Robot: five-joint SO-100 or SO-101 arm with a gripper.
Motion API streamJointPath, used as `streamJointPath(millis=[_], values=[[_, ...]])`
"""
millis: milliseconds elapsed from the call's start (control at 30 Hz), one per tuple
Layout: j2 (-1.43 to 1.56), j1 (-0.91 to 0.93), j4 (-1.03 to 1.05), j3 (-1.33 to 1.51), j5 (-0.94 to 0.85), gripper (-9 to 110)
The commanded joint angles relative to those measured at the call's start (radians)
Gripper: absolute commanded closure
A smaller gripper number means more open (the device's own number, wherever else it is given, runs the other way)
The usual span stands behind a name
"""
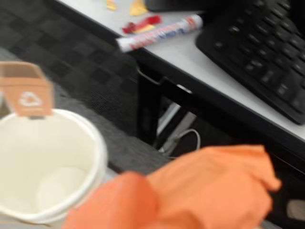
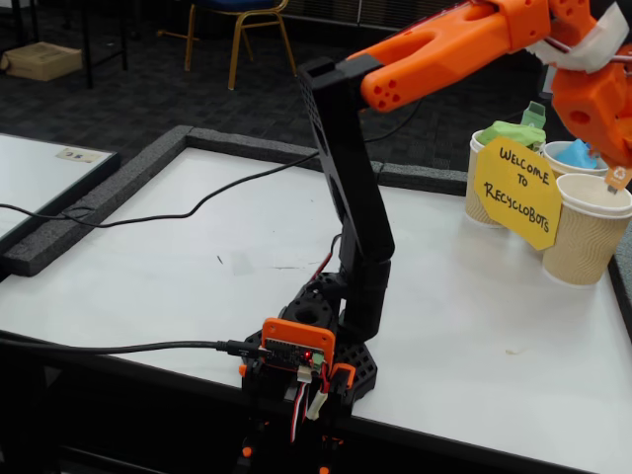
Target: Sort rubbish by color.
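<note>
Hovering beside an empty white-lined paper cup [image 1: 50,167] with an orange recycling tag [image 1: 26,90], the orange gripper [image 1: 190,195] is holding the crumpled orange lump, seen in the blurred wrist view, fixed view alone showing the green crumpled lump [image 2: 511,132] and blue crumpled lump [image 2: 581,155] sitting in 2 ribbed tan cups behind the yellow sign [image 2: 517,192].

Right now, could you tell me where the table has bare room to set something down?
In the fixed view the white table is bare from its foam edge to the arm base, and again between base and cups. The far right corner is crowded: three cups, the yellow sign and the arm overhead.
</note>
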Motion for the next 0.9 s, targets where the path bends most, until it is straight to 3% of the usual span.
streamJointPath(millis=[0, 867], values=[[0.092, -0.08, -0.046, -0.14, 0.083, 101], [0.087, -0.264, -0.25, -0.086, 0.342, 101]])
